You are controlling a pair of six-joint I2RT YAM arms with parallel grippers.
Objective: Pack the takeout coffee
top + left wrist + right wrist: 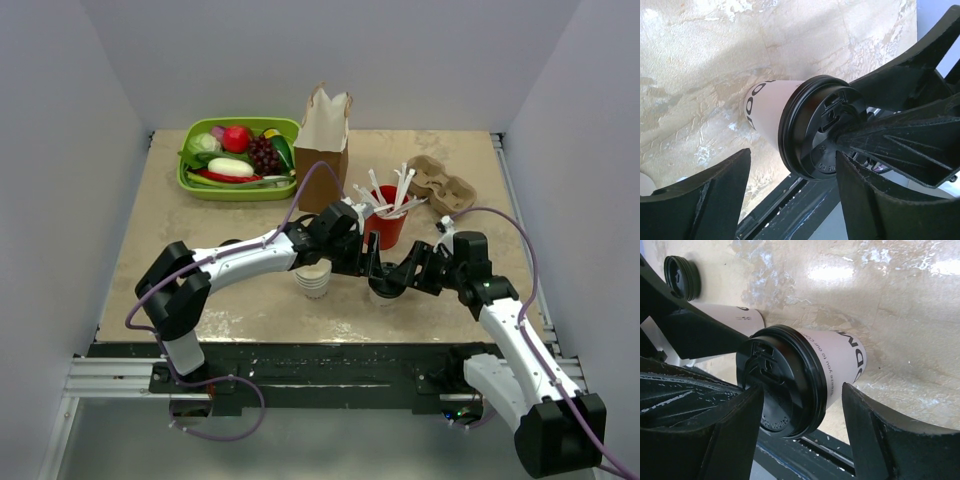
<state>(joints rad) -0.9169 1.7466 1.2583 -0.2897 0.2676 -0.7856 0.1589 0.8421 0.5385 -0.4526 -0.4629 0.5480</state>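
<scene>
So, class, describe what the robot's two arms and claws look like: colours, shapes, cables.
Both the left arm and right arm have white links with bulky black joints. A thin purple cable runs along each. The left claw and right claw are black, with two broad wedge-shaped fingers carrying raised ribs.

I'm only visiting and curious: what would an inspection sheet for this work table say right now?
Surface: beige mottled tabletop, no spills seen.
Job's things: takeout coffee standing, black lid on.
Clutter: brown paper bag, green tray of toy produce, red cup of stirrers, cardboard carrier, stack of lidless cups, loose black lid.
Grippers: left gripper and right gripper both open, straddling the coffee.
Cables: purple cables loop along both arms.
Surroundings: plain grey walls.
</scene>
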